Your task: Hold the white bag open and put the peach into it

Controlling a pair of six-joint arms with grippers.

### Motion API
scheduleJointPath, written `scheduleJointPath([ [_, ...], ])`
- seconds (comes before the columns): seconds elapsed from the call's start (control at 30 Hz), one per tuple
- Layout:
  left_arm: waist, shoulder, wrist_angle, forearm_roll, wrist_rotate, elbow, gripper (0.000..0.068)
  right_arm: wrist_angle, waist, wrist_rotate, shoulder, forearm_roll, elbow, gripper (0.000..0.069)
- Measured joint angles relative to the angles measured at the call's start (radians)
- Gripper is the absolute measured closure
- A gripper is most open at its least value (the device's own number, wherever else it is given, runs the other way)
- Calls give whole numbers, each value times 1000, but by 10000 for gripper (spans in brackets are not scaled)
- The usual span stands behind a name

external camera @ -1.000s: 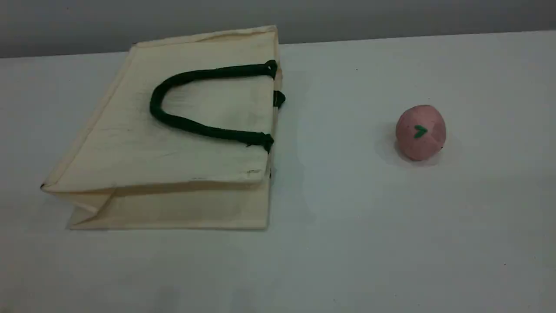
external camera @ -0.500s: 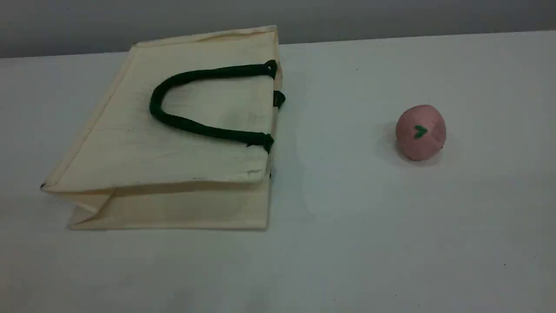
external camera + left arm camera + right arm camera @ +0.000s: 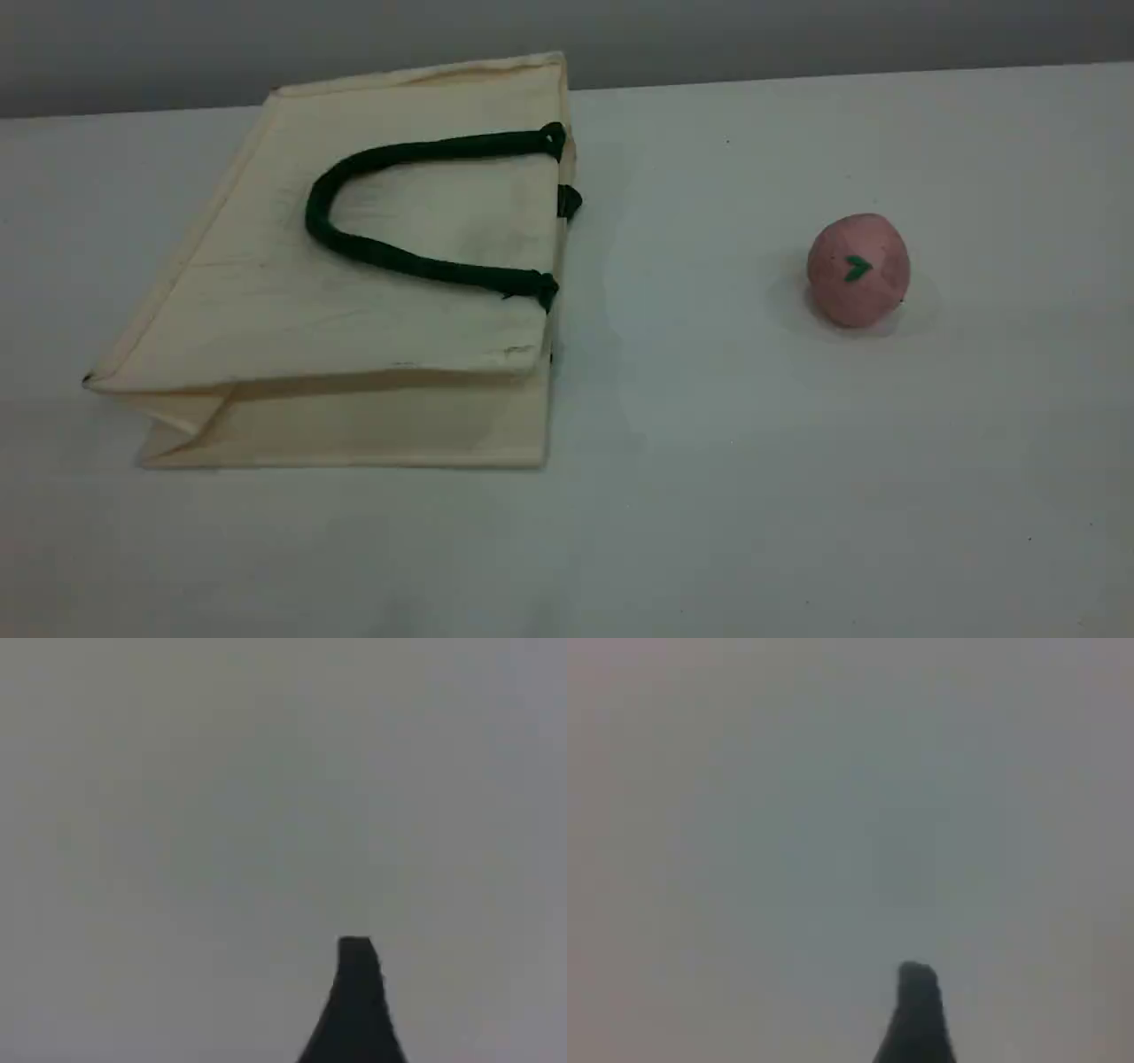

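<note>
Cream fabric: 1 white bag (image 3: 354, 310), 1 peach (image 3: 858, 270) apart; left gripper (image 3: 356, 992), right gripper (image 3: 917, 1010) width cannot tell

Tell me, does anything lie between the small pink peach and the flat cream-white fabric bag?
Nothing visible: only bare white table lies between the pink peach and the cream-white fabric bag, which lies flat.

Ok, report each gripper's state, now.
Left gripper: one fingertip shows, open or shut cannot be told.
Right gripper: same, cannot be told; nothing seen at its fingertip.
</note>
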Motion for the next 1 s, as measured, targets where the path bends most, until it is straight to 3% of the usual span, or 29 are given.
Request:
scheduleJointPath([
  [0.17,0,0,-51,0,-43,-3,164,0,0,-1,93,0,-88,190],
  [0.37,0,61,-22,2,-65,-121,182,1,0,-7,224,-42,-164,190],
  [0.57,0,243,89,9,-58,-276,184,-80,0,-4,362,-77,-194,190],
  [0.73,0,465,117,10,-30,-417,183,-96,0,-2,473,-76,-238,190],
  [1.0,0,869,359,34,-1,-675,183,-87,0,5,644,-75,-300,190],
])
